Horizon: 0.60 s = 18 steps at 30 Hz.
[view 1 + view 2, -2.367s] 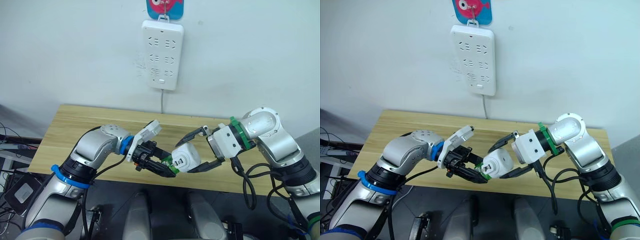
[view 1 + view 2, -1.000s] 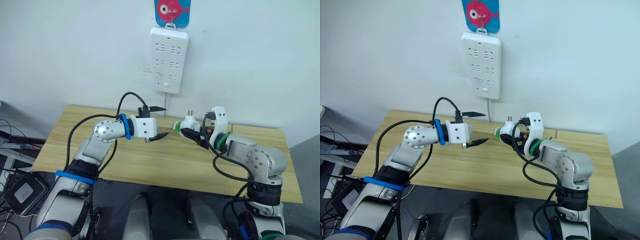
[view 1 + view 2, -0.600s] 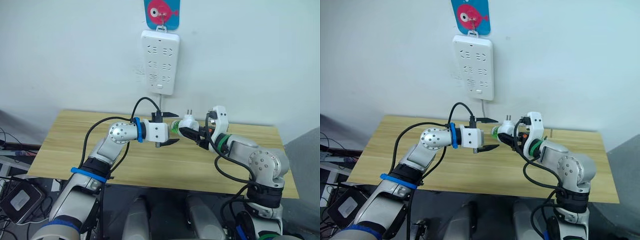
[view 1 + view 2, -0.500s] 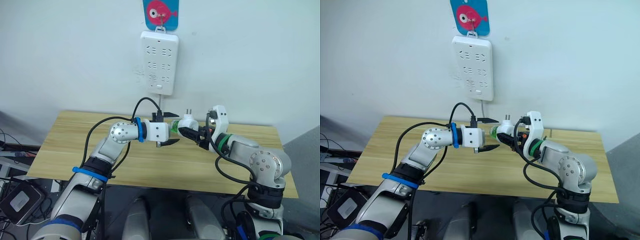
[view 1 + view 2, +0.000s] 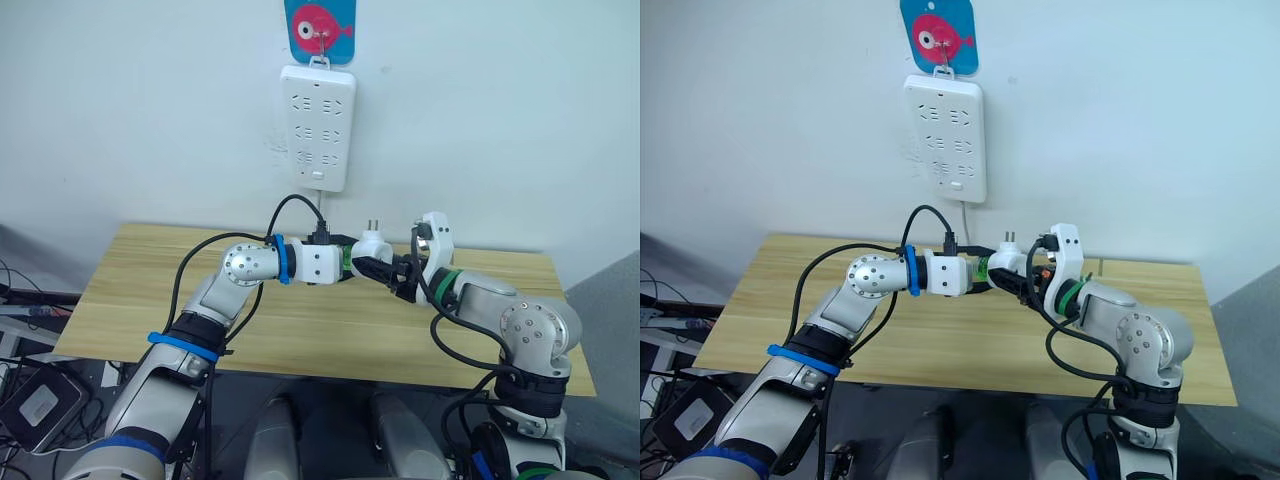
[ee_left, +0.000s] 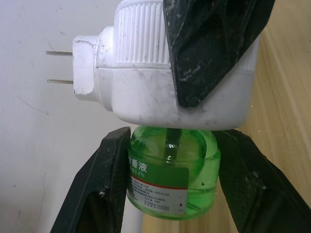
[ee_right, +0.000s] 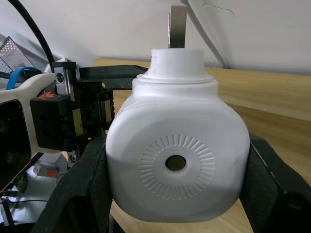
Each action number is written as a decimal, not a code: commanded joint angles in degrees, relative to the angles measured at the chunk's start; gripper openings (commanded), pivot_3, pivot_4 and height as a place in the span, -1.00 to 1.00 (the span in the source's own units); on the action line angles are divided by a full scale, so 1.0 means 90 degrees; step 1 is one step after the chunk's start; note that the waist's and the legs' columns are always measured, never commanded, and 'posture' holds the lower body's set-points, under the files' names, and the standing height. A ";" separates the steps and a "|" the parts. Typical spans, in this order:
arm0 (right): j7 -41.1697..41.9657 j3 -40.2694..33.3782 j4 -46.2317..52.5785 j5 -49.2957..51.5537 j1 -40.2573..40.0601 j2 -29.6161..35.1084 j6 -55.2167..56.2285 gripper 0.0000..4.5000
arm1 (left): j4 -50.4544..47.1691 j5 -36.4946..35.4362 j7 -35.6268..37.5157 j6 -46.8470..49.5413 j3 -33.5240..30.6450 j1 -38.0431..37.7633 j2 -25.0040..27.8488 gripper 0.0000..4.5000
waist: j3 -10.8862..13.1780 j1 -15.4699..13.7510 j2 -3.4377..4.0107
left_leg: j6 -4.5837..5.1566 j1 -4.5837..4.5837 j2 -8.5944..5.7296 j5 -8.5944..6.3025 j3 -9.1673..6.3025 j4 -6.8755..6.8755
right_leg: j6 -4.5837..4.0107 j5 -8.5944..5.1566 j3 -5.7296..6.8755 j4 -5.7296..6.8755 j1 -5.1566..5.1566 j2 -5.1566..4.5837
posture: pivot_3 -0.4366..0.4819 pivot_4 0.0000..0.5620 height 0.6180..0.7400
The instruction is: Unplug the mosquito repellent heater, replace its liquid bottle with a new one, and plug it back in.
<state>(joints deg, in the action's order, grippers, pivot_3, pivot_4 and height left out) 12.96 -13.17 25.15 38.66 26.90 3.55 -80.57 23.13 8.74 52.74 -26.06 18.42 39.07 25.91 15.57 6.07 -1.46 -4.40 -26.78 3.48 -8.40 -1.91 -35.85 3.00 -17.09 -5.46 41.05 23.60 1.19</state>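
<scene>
Above the wooden worktop, the right hand is clamped on the white heater, prongs pointing up. The left hand has its fingers closed against the sides of the green bottle under the heater. Behind them a white power strip hangs on the wall under a fish picture, its cord dropping behind the hands.

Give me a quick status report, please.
Right gripper shut on heater, unplugged. Left gripper around green bottle. Power strip sockets free.
</scene>
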 commanded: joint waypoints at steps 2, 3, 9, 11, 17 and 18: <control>0.0273 0.0147 0.0563 0.0453 -0.0002 0.0052 0.0184 0.95 | -0.0035 -0.0095 0.0006 -0.0058 -0.0017 0.0041 -0.0050 -0.01 | 0.0000 0.0013 0.0000 | 0.0000 0.0000 0.0001 0.0000 0.0000 0.0000 | 0.0000 0.0000 0.0000 0.0000 0.0000 0.0001 | -0.34 -0.30 1.00; 0.0254 0.0199 0.0596 0.0398 -0.0031 0.0128 0.0233 1.00 | -0.0028 -0.0098 0.0003 -0.0057 -0.0024 0.0044 -0.0054 -0.01 | 0.0000 0.0018 0.0000 | 0.0000 0.0000 0.0001 0.0000 -0.0001 0.0000 | 0.0000 0.0000 0.0000 0.0000 0.0000 0.0002 | -0.34 -0.30 1.00; 0.0172 0.0065 0.1250 0.0261 -0.0496 0.0477 0.1196 1.00 | -0.0116 -0.1154 0.0060 0.1437 -0.0535 -0.0087 -0.0552 -0.01 | 0.0000 0.0021 0.0000 | 0.0001 -0.0001 -0.0001 0.0000 -0.0002 -0.0002 | 0.0001 -0.0001 -0.0001 -0.0002 -0.0003 0.0001 | -0.38 -0.28 1.00; 0.0040 0.0052 0.1376 0.0226 -0.0653 0.0404 0.1493 1.00 | -0.0318 -0.1687 0.0050 0.2154 -0.0822 -0.0125 -0.0779 -0.01 | -0.0001 0.0058 0.0000 | 0.0001 -0.0001 0.0001 0.0000 -0.0002 -0.0003 | 0.0002 -0.0001 0.0000 -0.0002 -0.0003 0.0003 | -0.39 -0.28 1.00; -0.0125 0.0600 0.1526 -0.0053 -0.1013 0.0279 0.2391 1.00 | -0.1338 -0.2900 -0.0159 0.3851 -0.1359 -0.0281 -0.1336 -0.01 | -0.0001 0.0128 0.0000 | 0.0000 0.0002 0.0007 0.0000 -0.0007 -0.0006 | 0.0002 -0.0001 0.0000 0.0003 -0.0006 0.0010 | -0.42 -0.26 1.00; -0.0221 0.0691 0.1429 -0.0131 -0.0957 0.0173 0.2556 1.00 | -0.1471 -0.3014 -0.0239 0.4050 -0.1402 -0.0293 -0.1414 -0.01 | -0.0001 0.0151 0.0000 | 0.0001 0.0002 0.0007 0.0001 -0.0008 -0.0008 | 0.0002 -0.0001 -0.0001 0.0004 -0.0007 0.0010 | -0.43 -0.26 1.00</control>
<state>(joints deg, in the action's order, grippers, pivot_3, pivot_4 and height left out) 12.09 -8.03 36.97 38.30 17.20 6.12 -60.85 14.11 -15.56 51.68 8.03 7.00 36.41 14.21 15.55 7.43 -1.46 -4.39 -26.73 3.54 -8.38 -1.99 -35.93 3.02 -17.09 -5.46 41.09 23.49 1.29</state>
